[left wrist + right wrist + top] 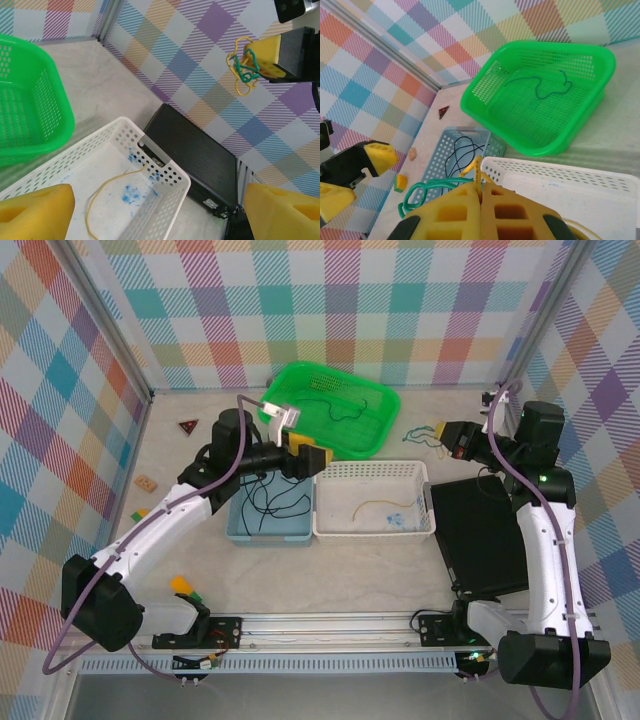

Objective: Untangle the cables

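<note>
Cables (243,70), a limp, featherlight yellow-and-green knot, dangle pinched in the clenched right gripper (480,202), so the spread, empty left gripper (300,452) should probably pinch one strand just clear of those jaws.

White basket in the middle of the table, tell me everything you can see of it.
The white basket is a rectangular tray, plastic by the look of it, with perforated walls and a rolled rim, sitting upright and level. Inside lie one thin yellow cable in a loose curve and some blue smears on the floor. Its left side abuts the blue basket; a black case sits close on its right.
</note>
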{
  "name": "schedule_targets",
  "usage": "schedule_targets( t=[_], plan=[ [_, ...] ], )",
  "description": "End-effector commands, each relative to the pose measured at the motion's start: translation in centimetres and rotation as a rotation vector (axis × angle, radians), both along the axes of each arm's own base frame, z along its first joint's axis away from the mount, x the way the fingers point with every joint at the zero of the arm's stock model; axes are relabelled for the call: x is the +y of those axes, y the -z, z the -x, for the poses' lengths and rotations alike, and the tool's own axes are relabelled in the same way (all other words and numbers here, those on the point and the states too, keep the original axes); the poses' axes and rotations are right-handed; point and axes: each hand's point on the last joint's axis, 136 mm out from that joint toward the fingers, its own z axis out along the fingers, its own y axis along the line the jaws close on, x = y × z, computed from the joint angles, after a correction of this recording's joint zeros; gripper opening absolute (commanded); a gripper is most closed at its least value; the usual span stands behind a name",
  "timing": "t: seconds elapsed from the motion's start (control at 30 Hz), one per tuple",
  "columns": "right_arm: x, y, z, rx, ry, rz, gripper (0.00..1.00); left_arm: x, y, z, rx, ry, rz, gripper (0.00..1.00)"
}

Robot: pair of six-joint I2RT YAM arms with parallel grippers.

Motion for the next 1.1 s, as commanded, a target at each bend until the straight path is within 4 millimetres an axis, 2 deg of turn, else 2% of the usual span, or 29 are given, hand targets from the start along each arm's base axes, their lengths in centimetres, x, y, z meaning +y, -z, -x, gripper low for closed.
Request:
schedule_targets(
  t=[0.0, 0.13, 0.27, 0.53, 0.63, 0.83, 0.93, 1.0, 1.07],
  plan=[
    [1.4, -1.5, 1.0, -0.056, -0.101, -0.039, 0.00, -1.1, -2.6, 0.6, -0.082, 0.033, 0.044, 0.87],
    [2.3, -2.3, 1.9, -0.084, -0.171, -0.067, 0.00, -2.9, -3.3, 2.6, -0.113, 0.134, 0.055, 0.85],
    [3.2, -2.7, 2.8, -0.116, -0.243, -0.089, 0.00, -4.4, -3.9, 5.1, -0.231, 0.207, 0.034, 0.86],
    [5.0, -2.6, 4.3, -0.241, -0.334, -0.024, 0.00, -8.0, -5.7, 6.1, -0.243, 0.223, 0.045, 0.79],
    [5.7, -2.3, 4.9, -0.289, -0.368, 0.018, 0.00, -9.0, -5.3, 6.8, -0.340, 0.221, -0.025, 0.80],
    [7.0, -1.8, 5.6, -0.332, -0.409, 0.071, 0.00, -10.5, -4.4, 8.2, -0.284, 0.337, -0.020, 0.79],
    [7.4, -1.8, 5.7, -0.343, -0.421, 0.084, 0.00, -10.7, -4.1, 8.3, -0.289, 0.331, -0.020, 0.79],
    [7.5, -1.8, 5.7, -0.344, -0.423, 0.086, 0.00, -10.6, -3.9, 8.2, -0.289, 0.322, -0.026, 0.73],
    [7.5, -1.9, 5.8, -0.344, -0.424, 0.085, 0.00, -10.6, -3.9, 8.2, -0.292, 0.321, -0.028, 0.62]
  ],
)
